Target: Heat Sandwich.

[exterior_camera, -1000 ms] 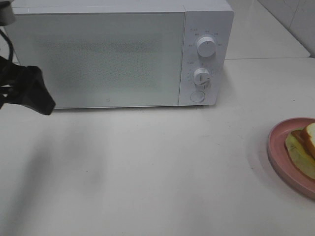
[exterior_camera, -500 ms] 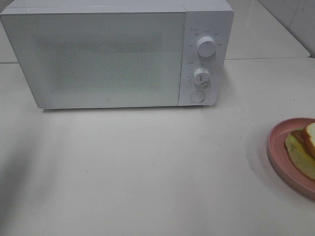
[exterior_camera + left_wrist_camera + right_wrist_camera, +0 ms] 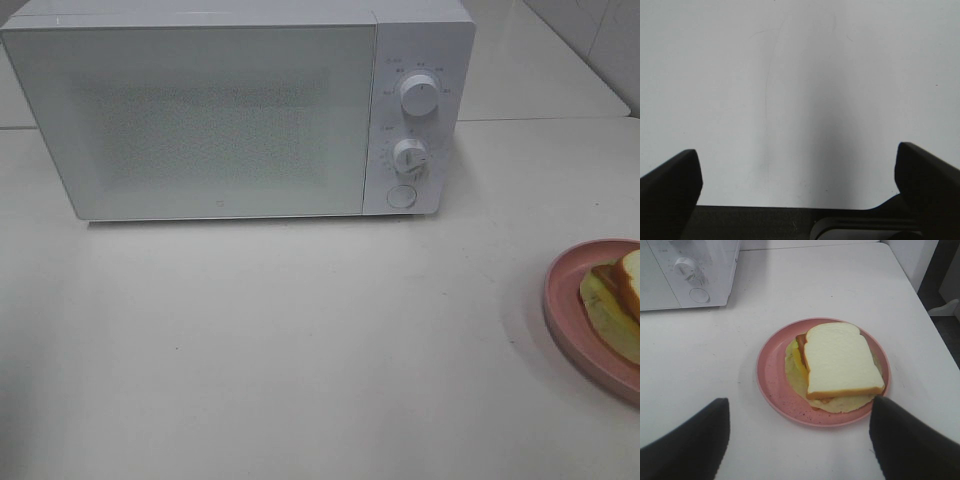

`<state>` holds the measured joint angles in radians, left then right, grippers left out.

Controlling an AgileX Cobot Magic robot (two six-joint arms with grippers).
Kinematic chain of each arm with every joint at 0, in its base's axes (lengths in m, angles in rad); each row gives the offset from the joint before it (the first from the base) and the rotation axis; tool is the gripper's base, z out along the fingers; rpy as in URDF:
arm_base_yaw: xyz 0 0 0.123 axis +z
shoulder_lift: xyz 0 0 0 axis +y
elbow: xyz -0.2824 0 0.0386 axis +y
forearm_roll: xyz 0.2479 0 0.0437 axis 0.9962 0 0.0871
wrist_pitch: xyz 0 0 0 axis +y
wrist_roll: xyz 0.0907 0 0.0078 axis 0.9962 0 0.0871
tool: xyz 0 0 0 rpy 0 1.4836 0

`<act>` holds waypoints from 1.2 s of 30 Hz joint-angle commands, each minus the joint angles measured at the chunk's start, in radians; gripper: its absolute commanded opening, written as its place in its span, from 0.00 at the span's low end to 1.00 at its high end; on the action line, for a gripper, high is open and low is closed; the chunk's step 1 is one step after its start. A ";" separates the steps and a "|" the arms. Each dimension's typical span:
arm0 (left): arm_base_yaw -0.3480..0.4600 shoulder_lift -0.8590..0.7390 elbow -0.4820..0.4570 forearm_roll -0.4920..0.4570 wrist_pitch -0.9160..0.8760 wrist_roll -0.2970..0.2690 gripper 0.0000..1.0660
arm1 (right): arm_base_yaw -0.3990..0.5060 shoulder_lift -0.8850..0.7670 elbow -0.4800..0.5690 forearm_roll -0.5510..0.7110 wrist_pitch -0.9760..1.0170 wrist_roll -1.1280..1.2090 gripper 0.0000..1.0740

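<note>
Presently, nothing of the heating appeared done; items listed from left to right.

Left gripper (image 3: 799, 175): out of the overhead view; in its own wrist view the fingers stood wide apart with nothing between them, over bare white table (image 3: 300, 340).

Microwave (image 3: 240, 110): white, at the back of the table toward the left and middle. Door (image 3: 200, 120) shut flat. Two knobs (image 3: 418, 95) and a round button (image 3: 401, 196) sat on the panel at its right end. No sandwich inside could be confirmed, since the door was frosted.

Open room: the table in front of the microwave lay bare, a broad stretch between the door and the near edge, judged ample for swinging the door and carrying a plate across.

Pink plate (image 3: 565, 300): at the far right of the table, cut by the overhead picture's edge, well apart from the microwave. In the right wrist view it sat near the table's right edge (image 3: 935, 340), so little margin was judged on that side.

Sandwich (image 3: 840, 362): on the pink plate, top slice square and level, yellow and reddish filling showing at one side. Not yet lifted.

Right gripper (image 3: 800, 435): fingers apart, empty, hanging short of the plate's near rim.

Remaining, by judgement: open the door, load the plate, shut, set the knobs.
</note>
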<state>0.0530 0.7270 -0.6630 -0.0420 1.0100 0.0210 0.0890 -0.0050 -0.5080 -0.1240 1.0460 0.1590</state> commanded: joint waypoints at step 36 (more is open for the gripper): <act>0.003 -0.759 0.169 0.033 0.020 0.001 0.95 | -0.009 -0.020 -0.001 0.003 -0.007 -0.017 0.69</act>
<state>0.0530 -0.0030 -0.4970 -0.0070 1.0370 0.0240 0.0890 -0.0050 -0.5080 -0.1240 1.0460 0.1590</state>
